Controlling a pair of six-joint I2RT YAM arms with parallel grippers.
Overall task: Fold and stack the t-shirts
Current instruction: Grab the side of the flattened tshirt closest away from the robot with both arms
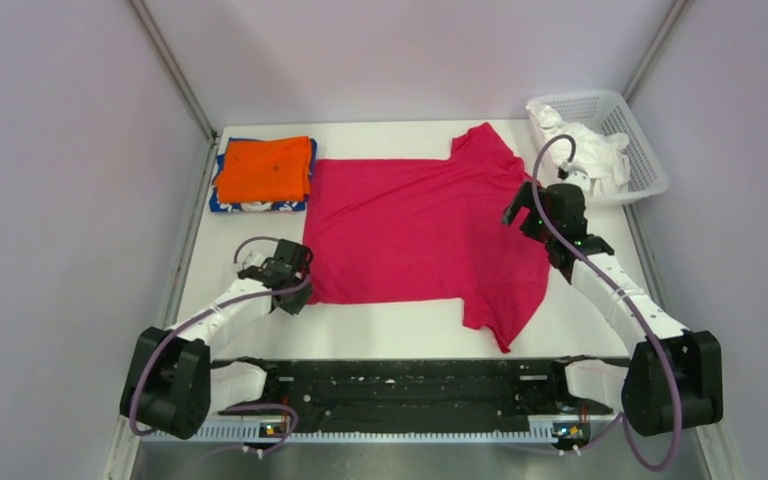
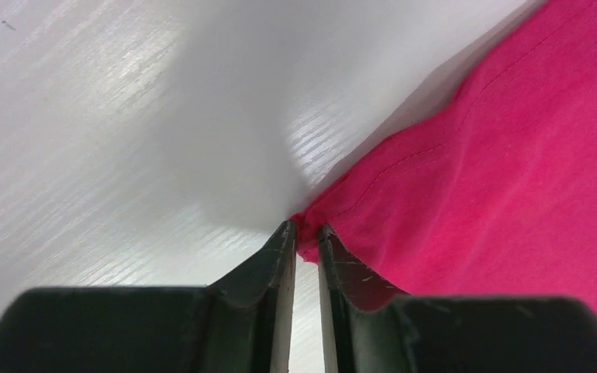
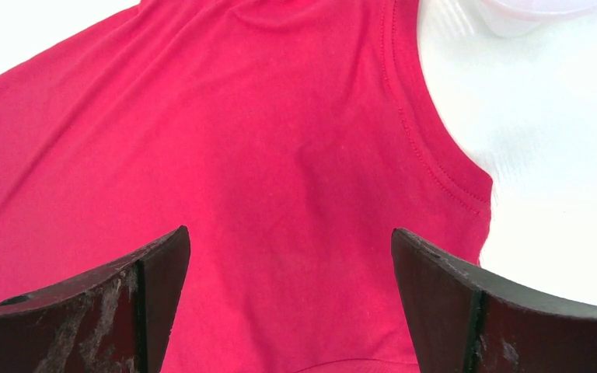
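We have left jaws nipped tight on the red shirt [image 1: 410, 225] at its hem corner, ready to lift for folding; right jaws gape empty above the shoulder.

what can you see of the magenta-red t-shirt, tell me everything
The magenta-red t-shirt is thin knit cloth with stitched hems, spread flat and unfolded on the white table, both short sleeves out. Its bottom hem lies toward the left, its neck toward the right. The left gripper has its jaws shut on the near hem corner. The right gripper hangs over the neck end with jaws wide open; it does not touch the cloth.
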